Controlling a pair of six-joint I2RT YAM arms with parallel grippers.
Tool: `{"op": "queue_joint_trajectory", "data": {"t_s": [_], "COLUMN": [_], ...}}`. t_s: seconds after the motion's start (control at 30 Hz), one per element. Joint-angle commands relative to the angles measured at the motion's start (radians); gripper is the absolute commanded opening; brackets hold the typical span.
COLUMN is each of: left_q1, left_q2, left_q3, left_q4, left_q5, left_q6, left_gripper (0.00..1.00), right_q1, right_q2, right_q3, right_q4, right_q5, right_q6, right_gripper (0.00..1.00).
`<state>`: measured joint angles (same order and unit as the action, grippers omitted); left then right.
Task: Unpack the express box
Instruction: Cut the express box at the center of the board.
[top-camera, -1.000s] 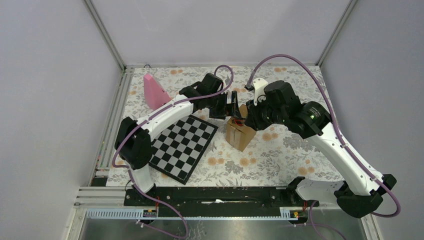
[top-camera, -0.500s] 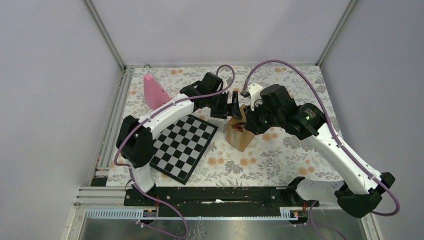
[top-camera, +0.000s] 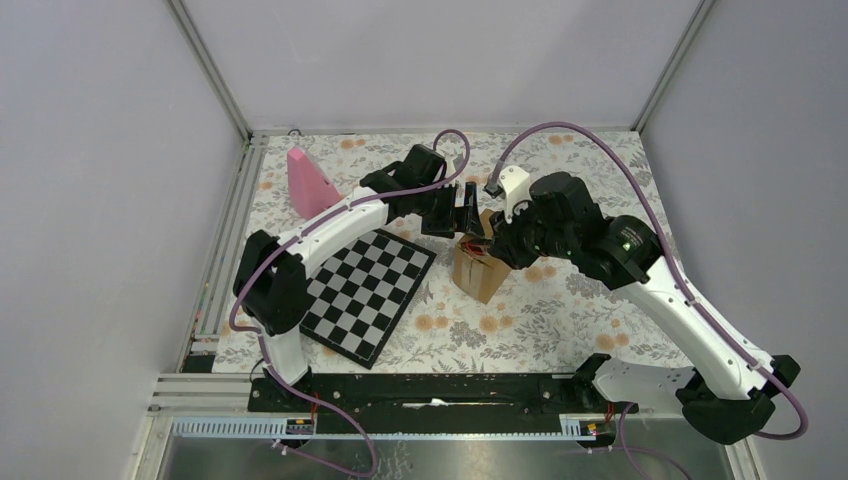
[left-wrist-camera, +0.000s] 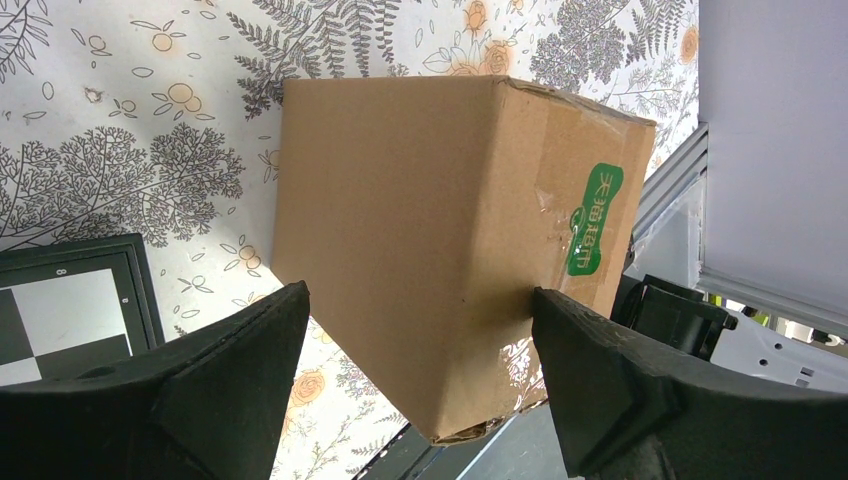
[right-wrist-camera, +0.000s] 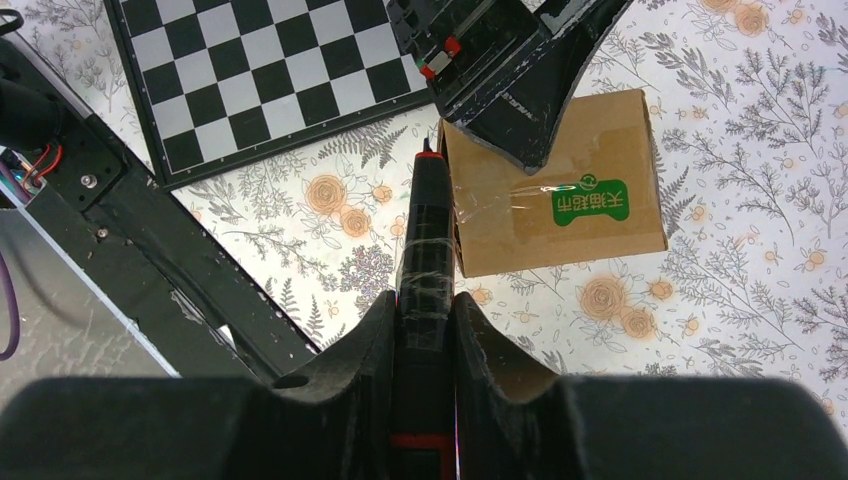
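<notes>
The express box (top-camera: 480, 268) is a small brown carton with a taped seam and a green mark, standing on the floral cloth right of the chessboard. My left gripper (top-camera: 468, 218) reaches it from the far side. In the left wrist view one finger lies over the box's top and the other in front of its plain side. My right gripper (right-wrist-camera: 425, 310) is shut on a black cutter tool (right-wrist-camera: 428, 230) wrapped in clear tape. The tool's red-tipped end lies at the left edge of the box (right-wrist-camera: 570, 170), by the tape seam. The left gripper's finger (right-wrist-camera: 520, 100) overlaps the box's top.
A black-and-white chessboard (top-camera: 365, 290) lies left of the box. A pink cone-like object (top-camera: 308, 182) stands at the far left. Grey walls and aluminium rails enclose the table. The black base rail (right-wrist-camera: 150, 230) runs along the near edge.
The right arm's wrist has shifted slightly over the box, bringing the tool close to its edge. The left arm and the box have stayed in place.
</notes>
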<state>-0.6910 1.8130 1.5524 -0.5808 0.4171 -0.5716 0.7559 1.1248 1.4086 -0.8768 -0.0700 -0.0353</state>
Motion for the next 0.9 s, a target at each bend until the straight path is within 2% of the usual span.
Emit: {"op": "queue_joint_trajectory", "data": {"t_s": [0.0, 0.37, 0.87], "left_q1": [-0.005, -0.005, -0.003], "left_q2": [0.040, 0.043, 0.053], "left_q3": [0.008, 0.018, 0.028], "left_q4": [-0.062, -0.068, -0.071], "left_q5": [-0.016, -0.014, -0.006], "left_q6": [0.049, 0.053, 0.051], "left_gripper": [0.87, 0.86, 0.86], "right_q1": [0.014, 0.033, 0.050], "right_q2": [-0.004, -0.003, 0.004], "right_q3": [0.016, -0.029, -0.049], "right_q4": [0.028, 0.028, 0.004], "right_q5": [0.012, 0.090, 0.082], "right_q6": [-0.037, -0.053, -0.056], "right_gripper": [0.00, 0.00, 0.00]}}
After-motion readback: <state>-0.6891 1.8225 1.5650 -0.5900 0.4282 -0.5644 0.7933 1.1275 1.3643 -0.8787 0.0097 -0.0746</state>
